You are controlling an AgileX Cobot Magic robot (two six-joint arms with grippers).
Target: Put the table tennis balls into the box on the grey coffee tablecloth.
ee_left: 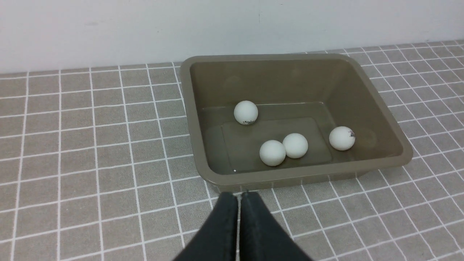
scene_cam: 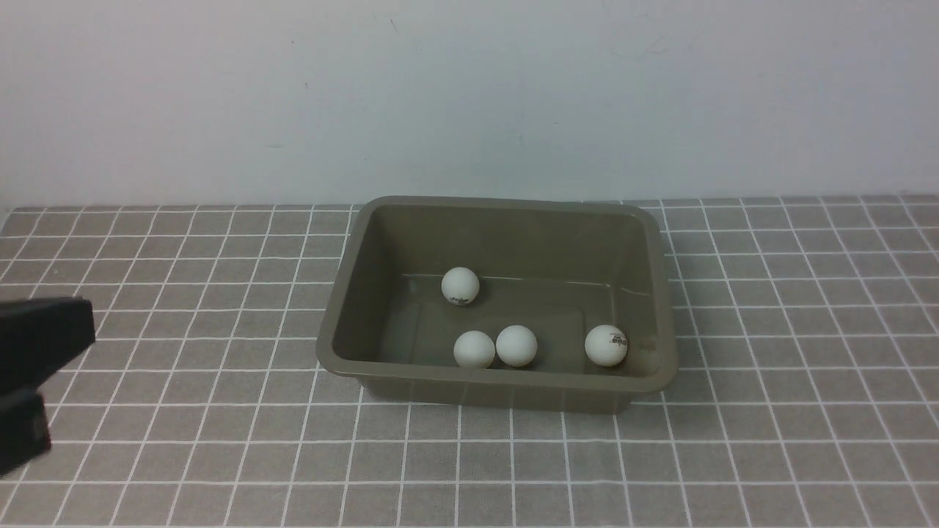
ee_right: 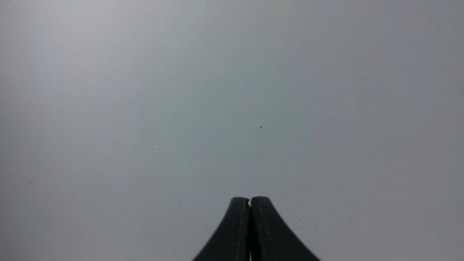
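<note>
Large rectangular olive-brown plastic box point(scene_cam: 506, 235): open top, rounded corners, flared rim, glossy sloping walls. It stands flat on the grey-brown tablecloth point(scene_cam: 183, 330), which is gridded with thin white lines. The box sits toward the cloth's far edge, close to the pale grey wall point(scene_cam: 469, 95).

Four small matte white table tennis balls lie on the box floor.
- Ball one point(scene_cam: 461, 285): at the foot of the far wall, left of centre, with a dark print low on its front.
- Ball two point(scene_cam: 474, 349) and ball three point(scene_cam: 516, 345): side by side along the near wall. Touching or very nearly so; which of the two cannot be told.
- Ball four point(scene_cam: 606, 345): toward the near right corner, apart from the pair, with a dark print on its upper right.

Left gripper point(ee_left: 239, 194): black fingers pressed together with nothing between them. It is above the cloth and aimed at the box from the near left side, touching neither. In the front view a blurred black part of the left arm point(scene_cam: 40, 345) shows at the left edge, well apart from the box.

Right gripper point(ee_right: 250, 198): black fingers closed tip to tip and empty. Its wrist view shows only a plain pale grey surface behind the tips.
</note>
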